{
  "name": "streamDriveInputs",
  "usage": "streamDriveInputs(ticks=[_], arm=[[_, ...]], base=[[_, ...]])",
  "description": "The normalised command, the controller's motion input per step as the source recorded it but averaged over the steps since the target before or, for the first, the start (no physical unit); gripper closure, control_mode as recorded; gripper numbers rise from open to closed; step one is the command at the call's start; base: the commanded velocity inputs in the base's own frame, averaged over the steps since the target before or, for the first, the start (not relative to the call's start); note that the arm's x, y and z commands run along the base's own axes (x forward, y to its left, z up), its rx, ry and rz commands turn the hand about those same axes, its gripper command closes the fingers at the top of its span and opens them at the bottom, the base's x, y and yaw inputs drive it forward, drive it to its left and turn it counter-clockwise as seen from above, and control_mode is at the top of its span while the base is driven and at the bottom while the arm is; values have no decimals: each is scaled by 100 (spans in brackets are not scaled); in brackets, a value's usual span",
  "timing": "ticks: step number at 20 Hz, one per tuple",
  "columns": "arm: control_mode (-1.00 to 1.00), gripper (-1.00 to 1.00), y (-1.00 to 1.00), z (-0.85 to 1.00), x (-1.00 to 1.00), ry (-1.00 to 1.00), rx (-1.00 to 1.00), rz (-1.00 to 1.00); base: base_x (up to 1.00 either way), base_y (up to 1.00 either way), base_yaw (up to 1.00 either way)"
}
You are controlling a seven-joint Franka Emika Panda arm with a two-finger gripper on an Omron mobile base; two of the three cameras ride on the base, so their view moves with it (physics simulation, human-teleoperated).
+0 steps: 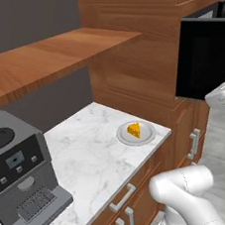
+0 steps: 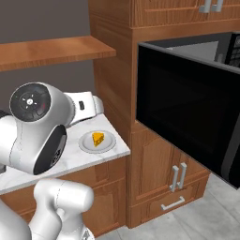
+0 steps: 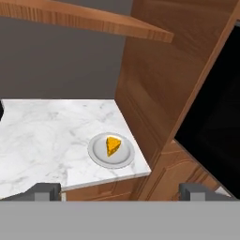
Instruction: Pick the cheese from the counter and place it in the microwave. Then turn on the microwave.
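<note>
- Cheese wedge lies on round grey plate, at the marble counter corner beside the microwave, seemingly door ajar.
- Gripper spread wide, empty, above the plate.

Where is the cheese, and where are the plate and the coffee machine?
cheese [image 3: 112, 145], hand view, middle of the wedge.
plate [image 3: 98, 152], hand view, bare left rim.
coffee machine [image 1: 18, 161], left base view, dark front panel.

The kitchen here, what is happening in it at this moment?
The white robot arm's gripper is open and holds nothing, looking down from a distance at the small orange-yellow cheese wedge. The cheese lies on a round grey plate on the white marble counter. The black microwave's door stands open.
</note>
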Motion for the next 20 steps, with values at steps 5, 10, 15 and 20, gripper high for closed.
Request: streamDriveInputs(ticks=[5,10,15,20], arm=[[-100,-100,18,-17,0,4,-9,0],[-100,-100,13,-18,8,1,-4,0],[-100,-100,14,-18,14,0,-2,0],[-100,-100,21,-12,23,0,-1,-3]], base=[[0,0,0],[0,0,0],[0,0,0],[0,0,0]])
